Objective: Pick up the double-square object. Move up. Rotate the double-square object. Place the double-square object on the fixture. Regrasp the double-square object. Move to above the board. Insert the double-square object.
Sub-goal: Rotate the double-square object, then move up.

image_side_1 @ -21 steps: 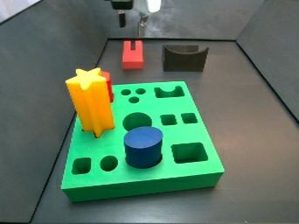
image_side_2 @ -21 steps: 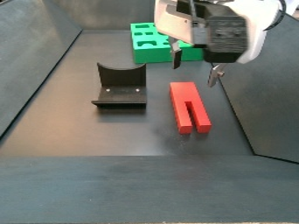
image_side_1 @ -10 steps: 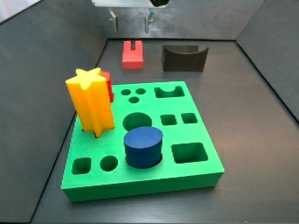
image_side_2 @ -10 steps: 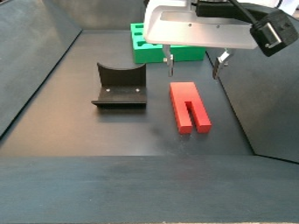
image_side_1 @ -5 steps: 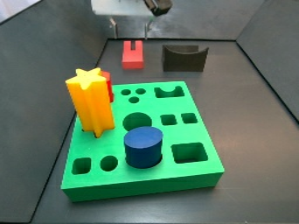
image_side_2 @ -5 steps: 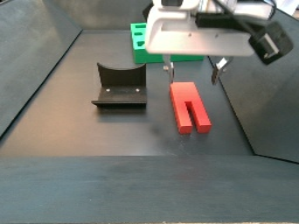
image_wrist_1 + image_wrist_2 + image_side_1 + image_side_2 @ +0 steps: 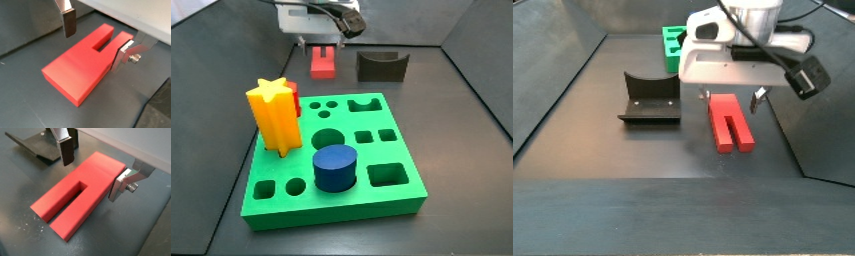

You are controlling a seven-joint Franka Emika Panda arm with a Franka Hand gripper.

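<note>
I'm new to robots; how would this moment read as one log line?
phase: pick approach | gripper: open, coming down above double-square object, not gripping | object: flat on floor | fixture: empty | board: target not yet filled

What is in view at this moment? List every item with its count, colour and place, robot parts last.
double-square object: 1, salmon-red, lying flat on the dark floor below the open gripper fingers, not yet gripped.
fixture: 1, dark grey-black, on the floor beside the double-square object.
board: 1, green, on the floor, with many shaped holes.
yellow star prism: 1, yellow, standing upright in the board.
darker-red peg: 1, dark red, in the board, mostly hidden behind the star prism.
blue cylinder: 1, blue, standing in the board.
gripper: 1, silver fingers with dark pads, open, coming down above the double-square object.
</note>
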